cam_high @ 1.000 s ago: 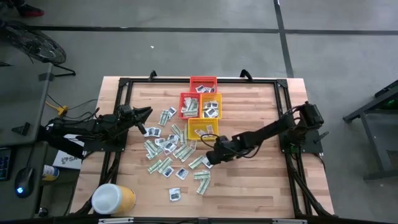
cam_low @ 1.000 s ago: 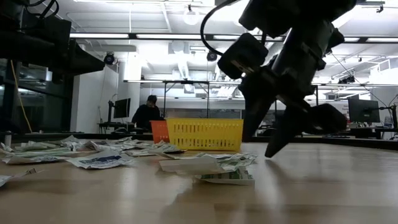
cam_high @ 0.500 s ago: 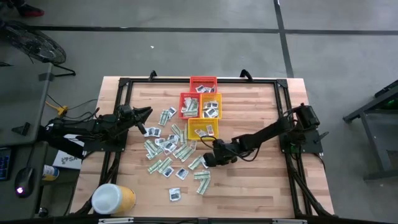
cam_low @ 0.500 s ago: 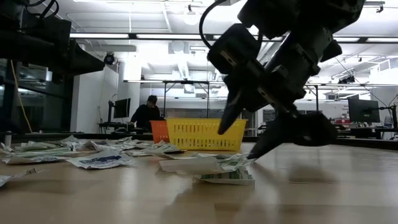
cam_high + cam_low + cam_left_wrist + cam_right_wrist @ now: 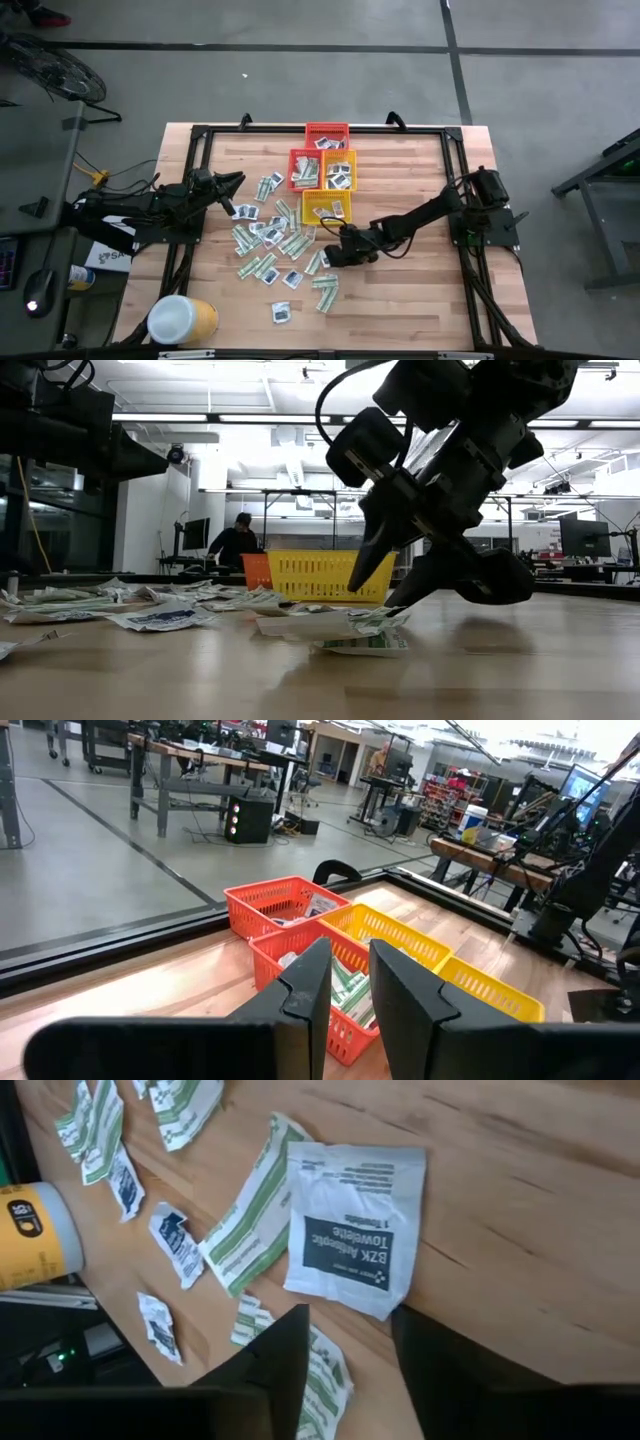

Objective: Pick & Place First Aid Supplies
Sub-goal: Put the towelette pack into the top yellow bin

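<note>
Bare table (image 5: 400, 290) right of packets (image 5: 268, 245) (baskets (image 5: 325, 175) behind).

Packets in the scatter (image 5: 268, 243) overlap, lower ones partly covered; print too small to read from above. Yellow tub (image 5: 30, 1236) cut by the right wrist picture's edge. Red basket (image 5: 256, 570) mostly hidden behind yellow basket (image 5: 328, 576).

Overhead, table-level and two wrist cameras share the table (image 5: 400, 300).
</note>
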Action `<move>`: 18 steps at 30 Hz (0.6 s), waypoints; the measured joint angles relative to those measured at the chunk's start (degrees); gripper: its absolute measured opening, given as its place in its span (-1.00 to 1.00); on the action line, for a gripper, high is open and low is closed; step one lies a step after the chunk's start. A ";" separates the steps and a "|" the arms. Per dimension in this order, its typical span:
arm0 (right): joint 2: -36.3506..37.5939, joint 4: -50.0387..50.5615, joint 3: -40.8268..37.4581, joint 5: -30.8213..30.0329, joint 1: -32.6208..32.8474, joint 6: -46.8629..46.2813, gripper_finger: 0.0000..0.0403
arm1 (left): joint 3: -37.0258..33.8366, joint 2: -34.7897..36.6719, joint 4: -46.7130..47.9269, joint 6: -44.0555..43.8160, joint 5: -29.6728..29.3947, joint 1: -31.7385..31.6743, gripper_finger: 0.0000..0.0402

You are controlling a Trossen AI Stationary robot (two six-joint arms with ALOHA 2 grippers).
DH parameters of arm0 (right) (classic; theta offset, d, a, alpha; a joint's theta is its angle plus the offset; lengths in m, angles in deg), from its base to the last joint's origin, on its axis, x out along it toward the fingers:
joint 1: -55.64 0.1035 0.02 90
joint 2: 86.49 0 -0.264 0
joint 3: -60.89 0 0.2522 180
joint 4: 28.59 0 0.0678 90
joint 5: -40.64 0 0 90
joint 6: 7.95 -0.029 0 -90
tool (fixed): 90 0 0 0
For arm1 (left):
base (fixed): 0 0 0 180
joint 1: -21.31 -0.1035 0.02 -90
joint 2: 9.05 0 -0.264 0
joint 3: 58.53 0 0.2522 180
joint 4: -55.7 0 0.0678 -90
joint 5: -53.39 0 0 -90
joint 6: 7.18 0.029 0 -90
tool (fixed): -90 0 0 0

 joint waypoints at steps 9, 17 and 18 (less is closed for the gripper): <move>-0.07 0.19 -0.04 -1.16 -0.41 0.54 -0.45 | 0.00 0.00 0.02 0.00 0.02 0.00 -0.64; -0.07 -0.01 0.07 -2.93 -0.45 -1.95 -0.20 | 0.00 -0.02 0.02 0.00 0.04 -0.01 -0.64; -0.07 -0.07 0.07 -3.30 -0.45 -2.38 -0.16 | 0.00 0.00 0.01 0.00 0.02 0.00 -0.64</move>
